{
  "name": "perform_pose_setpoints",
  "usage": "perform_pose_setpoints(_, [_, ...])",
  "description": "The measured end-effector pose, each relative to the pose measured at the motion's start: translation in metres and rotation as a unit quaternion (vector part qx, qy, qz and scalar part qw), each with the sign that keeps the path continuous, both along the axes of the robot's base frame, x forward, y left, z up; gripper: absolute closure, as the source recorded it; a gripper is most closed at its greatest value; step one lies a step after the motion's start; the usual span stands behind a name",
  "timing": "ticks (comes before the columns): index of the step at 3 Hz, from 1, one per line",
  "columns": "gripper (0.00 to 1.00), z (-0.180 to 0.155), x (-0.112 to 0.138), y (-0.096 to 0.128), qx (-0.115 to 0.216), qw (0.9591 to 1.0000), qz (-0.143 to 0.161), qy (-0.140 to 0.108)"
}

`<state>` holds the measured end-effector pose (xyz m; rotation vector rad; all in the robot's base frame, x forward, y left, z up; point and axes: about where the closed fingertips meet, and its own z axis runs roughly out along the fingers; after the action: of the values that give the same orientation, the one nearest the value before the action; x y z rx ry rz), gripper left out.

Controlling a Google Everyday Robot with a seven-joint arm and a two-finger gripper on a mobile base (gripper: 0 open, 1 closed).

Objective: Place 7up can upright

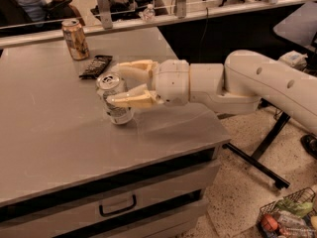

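The 7up can (117,112) is a pale can with a silver top. It stands upright on the grey table (54,143), near its middle. My gripper (115,86) reaches in from the right and is letting go of the can between its two cream fingers. The near finger (130,100) lies across the can's front and the far finger (134,69) sits behind its top. The can's base rests on the table surface.
A gold-brown can (76,39) stands upright at the back of the table. A flat black object (95,66) lies just behind the 7up can. The table's right edge runs close under my arm. A basket of goods (290,217) sits on the floor at the lower right.
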<state>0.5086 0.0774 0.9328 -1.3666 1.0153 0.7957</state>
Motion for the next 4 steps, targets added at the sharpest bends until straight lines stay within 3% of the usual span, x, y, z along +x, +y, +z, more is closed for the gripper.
perform_pose_setpoints(1, [0.0, -0.002, -0.003, 0.006, 0.012, 0.9999, -0.006, 0.003])
perform_pose_setpoints(3, [0.0, -0.003, -0.012, 0.003, 0.013, 0.9998, -0.015, 0.003])
perform_pose_setpoints(4, [0.0, -0.005, -0.025, -0.017, -0.001, 0.9987, -0.048, 0.013])
